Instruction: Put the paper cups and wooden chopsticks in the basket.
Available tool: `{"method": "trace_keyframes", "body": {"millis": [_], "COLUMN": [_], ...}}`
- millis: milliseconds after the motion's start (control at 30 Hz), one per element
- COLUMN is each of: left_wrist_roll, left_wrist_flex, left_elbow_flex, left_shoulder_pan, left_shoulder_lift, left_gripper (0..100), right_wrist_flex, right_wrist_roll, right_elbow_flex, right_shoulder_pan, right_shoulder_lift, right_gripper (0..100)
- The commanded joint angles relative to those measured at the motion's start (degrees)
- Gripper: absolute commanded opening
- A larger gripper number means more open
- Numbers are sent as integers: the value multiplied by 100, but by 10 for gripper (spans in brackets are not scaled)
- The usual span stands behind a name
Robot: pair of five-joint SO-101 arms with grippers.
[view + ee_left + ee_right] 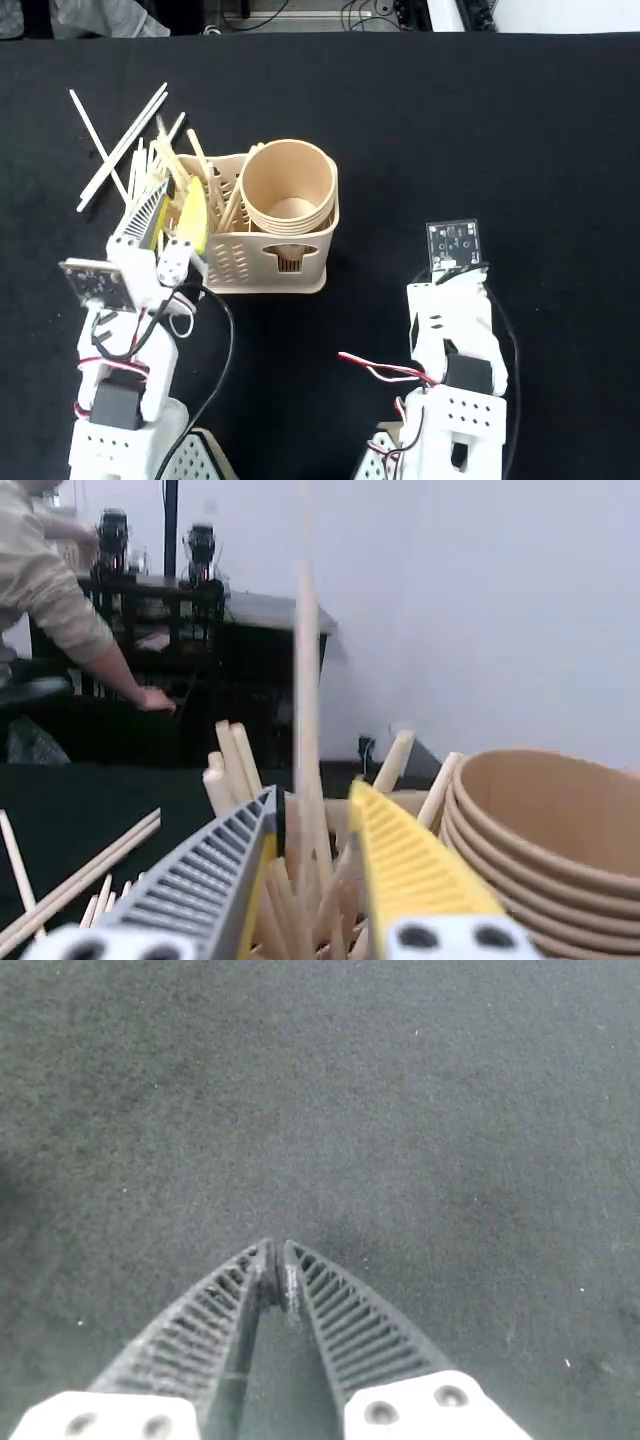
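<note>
Work looked nearly done from the high view: the paper cups (288, 190) sat nested in the right compartment of the basket (262, 262), and a bundle of chopsticks (222, 185) leaned in its left one. What was left was a fan of loose chopsticks (118, 150) on the black bench (500, 140), beyond the basket's left end and on the far side of the left hand (174, 195). Their long axes ran slantwise, from near-left to far-right, some crossing one another. The left arm (125, 350) was plainly the nearer. The right arm (455, 320) stood well apart, with the basket between it and them.

In the left wrist view that hand's fingers (210, 870), one grey and one yellow, were parted over the chopstick compartment, and one chopstick (306, 680) rose upright between them. The gap looked wider than the stick, so I judged it loose, not pinched. The cups' rims showed just beside the yellow finger, and the loose chopsticks lay on the bench past the grey one. A white wall (480, 610) and dark shelving (150, 610) stood behind.

In the right wrist view the right hand (277, 1258) was closed on nothing, its tips met, above bare black bench.
</note>
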Motion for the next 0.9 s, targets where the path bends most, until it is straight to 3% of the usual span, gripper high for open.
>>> {"method": "trace_keyframes", "body": {"millis": [0, 100, 233, 400, 633, 867], "left_wrist_roll": [35, 18, 35, 202, -149, -185], "left_wrist_flex": [976, 1793, 2716, 3499, 3877, 3868], "left_elbow_flex": [-954, -1789, -2985, -4013, -5297, -6246], "left_shoulder_pan": [-84, -286, -1341, -1956, -2492, -3108], "left_shoulder_lift": [-44, -18, 149, 1538, 4448, 6453], "left_gripper": [157, 157, 157, 219, 219, 220], "right_wrist_flex": [-70, -70, -70, -70, -70, -70], "right_wrist_roll": [-26, -26, -26, -26, -26, -26], "right_elbow_flex": [-31, -31, -31, -31, -31, -31], "right_shoulder_pan": [44, 44, 44, 44, 44, 44], "right_shoulder_lift": [-84, -84, -84, -84, -84, -84], "right_gripper": [12, 12, 12, 12, 12, 12]}}
